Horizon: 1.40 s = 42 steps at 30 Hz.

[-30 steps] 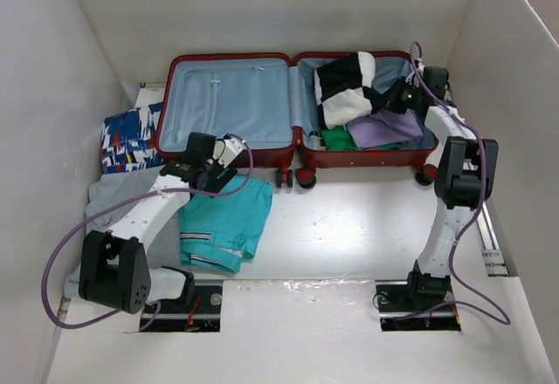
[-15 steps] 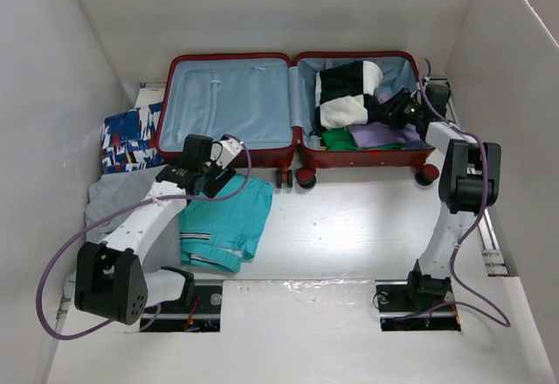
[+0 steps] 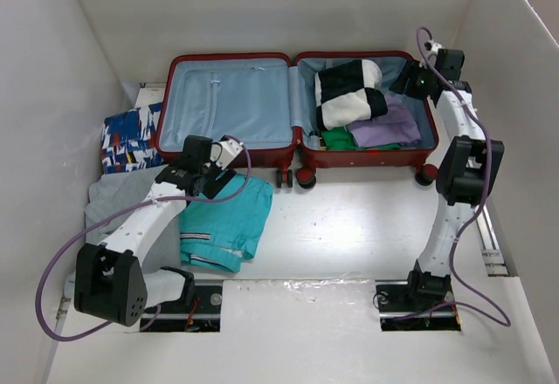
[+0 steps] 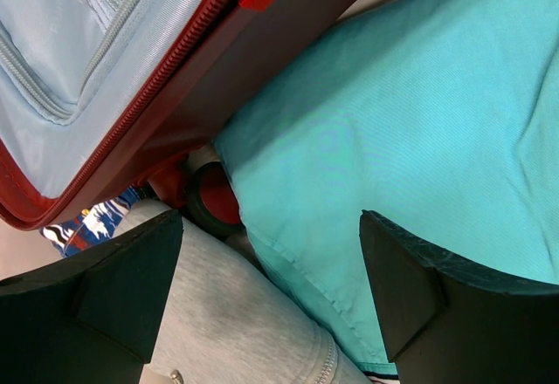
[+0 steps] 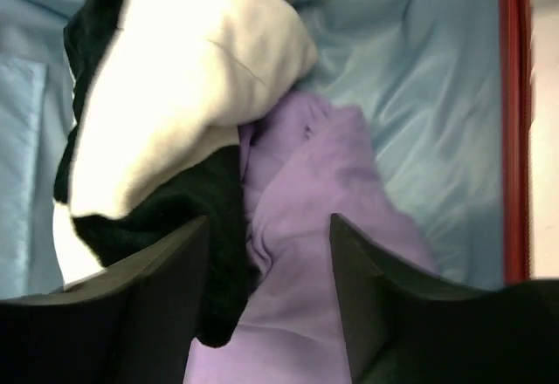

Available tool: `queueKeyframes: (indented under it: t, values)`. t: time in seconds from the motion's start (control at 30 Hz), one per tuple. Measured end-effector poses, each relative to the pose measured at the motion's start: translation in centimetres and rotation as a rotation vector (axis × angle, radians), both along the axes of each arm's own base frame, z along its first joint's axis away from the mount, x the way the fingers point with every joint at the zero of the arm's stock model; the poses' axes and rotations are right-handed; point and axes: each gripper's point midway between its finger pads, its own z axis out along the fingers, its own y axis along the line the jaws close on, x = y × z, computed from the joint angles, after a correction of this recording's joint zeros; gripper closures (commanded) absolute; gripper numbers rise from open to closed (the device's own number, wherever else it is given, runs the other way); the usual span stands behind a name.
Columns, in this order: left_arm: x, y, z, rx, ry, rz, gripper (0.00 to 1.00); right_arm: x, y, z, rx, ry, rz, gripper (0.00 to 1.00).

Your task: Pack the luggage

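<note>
Patterned cloth [image 3: 129,137]: it is seen near the far left corner of the tabletop, just beside the luggage [image 3: 231,55].
Grey garment [image 3: 118,199]: it is spread along the left edge, partly covered by the left arm.
Left claw [image 4: 271,270]: the fingers are held apart with nothing between them, just above the teal shirt [image 4: 410,113] and near a wheel [image 4: 210,209].
Teal shirt: it is folded left of the middle, and its far edge is pressed against the red shell.
Luggage: it is laid open along the far edge. The left half is bare; the right half is filled with a black-and-white garment [image 3: 349,94], a green garment [image 3: 336,138] and a purple garment [image 3: 384,126].
Right claw [image 5: 266,305]: the fingers are spread and empty above the purple garment, towards the far right corner.
Risk on the left: only the top layer of the shirt may be pinched, so the fold could be lost, or the cloth could be caught on the wheel or the rim.
Risk on the right: the pile is probably too high, so closing could be blocked.
</note>
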Motion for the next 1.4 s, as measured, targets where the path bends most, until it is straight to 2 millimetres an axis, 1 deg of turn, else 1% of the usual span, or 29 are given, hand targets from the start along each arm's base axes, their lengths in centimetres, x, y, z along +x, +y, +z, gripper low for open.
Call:
queueKeyframes:
  t: [0.07,0.1,0.13,0.17,0.2,0.23,0.33,0.4,0.43,0.5,0.57,0.63,0.67,0.73,0.77,0.8,0.87,0.9,0.97,1.0,1.03,1.13,1.17,1.2,1.27,1.3,1.33,1.37,1.4]
  values:
    - [0.0,0.0,-0.1,0.001,0.002,0.000,0.20,0.2,0.5,1.2,-0.065,-0.030,0.029,0.57]
    - [-0.1,0.0,-0.1,0.001,0.003,0.000,0.20,0.4,1.1,1.6,-0.087,-0.045,0.047,0.80]
    - [-0.1,0.0,-0.1,0.001,0.003,0.000,0.20,0.4,2.6,2.0,-0.114,-0.062,0.084,0.80]
    - [-0.1,0.0,-0.1,0.001,0.003,0.000,0.20,0.5,3.6,2.1,-0.129,-0.073,0.113,0.84]
    - [-0.1,0.0,-0.1,0.001,0.004,0.000,0.20,0.5,4.8,2.2,-0.132,-0.081,0.137,0.91]
    - [-0.1,0.0,-0.2,0.002,0.005,0.000,0.20,0.5,6.1,2.2,-0.136,-0.088,0.160,0.95]
    - [-0.1,0.0,-0.3,0.002,0.007,0.002,0.20,0.8,9.8,2.1,-0.138,-0.114,0.227,1.00]
    - [-0.1,0.1,-0.3,0.001,0.007,0.007,0.20,1.3,11.7,1.3,-0.129,-0.118,0.248,1.00]
    - [-0.1,0.1,-0.3,0.001,0.007,0.012,0.20,1.7,12.4,0.3,-0.126,-0.107,0.250,1.00]
    - [-0.1,0.2,-0.3,-0.003,0.007,0.024,0.20,2.3,12.6,-2.2,-0.131,-0.069,0.233,1.00]
    - [-0.1,0.3,-0.3,-0.007,0.004,0.040,0.20,2.6,11.9,-5.4,-0.137,-0.011,0.204,1.00]
    - [-0.2,0.4,-0.3,-0.009,0.000,0.053,0.20,2.7,11.3,-7.7,-0.133,0.028,0.188,1.00]
    - [-0.3,0.5,-0.4,-0.008,-0.004,0.056,0.20,2.8,11.2,-8.1,-0.129,0.032,0.189,1.00]
    - [-0.9,0.9,-0.8,0.003,-0.003,0.064,0.20,2.9,11.1,-7.6,-0.133,0.020,0.192,1.00]
    - [-1.3,1.1,-0.9,0.011,-0.003,0.067,0.20,3.0,11.1,-7.2,-0.140,0.011,0.194,0.98]
    - [-1.6,1.4,-0.9,0.019,-0.005,0.072,0.20,3.1,11.1,-6.7,-0.152,0.003,0.196,0.85]
    - [-2.0,1.7,-0.6,0.025,-0.018,0.080,0.20,2.9,10.9,-5.6,-0.186,-0.006,0.192,0.70]
    - [-2.0,1.9,-0.2,0.027,-0.030,0.087,0.20,2.7,10.8,-4.9,-0.202,-0.008,0.187,0.48]
    - [-2.0,2.2,0.5,0.019,-0.058,0.108,0.20,2.1,10.5,-3.1,-0.235,-0.018,0.179,0.33]
    - [-2.1,2.5,0.8,0.012,-0.070,0.123,0.20,1.6,10.3,-1.7,-0.252,-0.022,0.165,0.27]
    - [-2.1,2.9,1.1,0.008,-0.079,0.142,0.20,1.1,9.9,-0.2,-0.273,-0.030,0.149,0.16]
    - [-2.4,4.5,1.6,0.007,-0.103,0.225,0.20,-1.3,8.9,6.0,-0.321,-0.085,0.091,0.03]
    - [-2.7,5.0,1.5,0.006,-0.105,0.251,0.20,-2.7,8.6,8.4,-0.333,-0.116,0.065,0.00]
    - [-3.0,5.4,1.3,0.007,-0.104,0.271,0.20,-4.5,8.6,10.6,-0.340,-0.140,0.047,0.00]
    - [-3.6,5.7,0.8,-0.003,-0.096,0.314,0.20,-8.9,10.4,14.4,-0.336,-0.203,0.039,0.00]
    - [-3.9,5.9,0.5,-0.007,-0.090,0.333,0.20,-11.4,12.2,15.5,-0.318,-0.234,0.060,0.00]
    - [-4.2,6.1,0.2,-0.008,-0.080,0.352,0.20,-13.9,14.3,15.9,-0.298,-0.249,0.092,0.00]
    - [-4.4,6.3,0.0,-0.011,-0.079,0.368,0.19,-16.9,17.4,15.7,-0.268,-0.266,0.152,0.00]
    - [-4.5,6.5,0.0,-0.013,-0.080,0.385,0.19,-19.4,19.9,15.2,-0.231,-0.272,0.201,0.00]
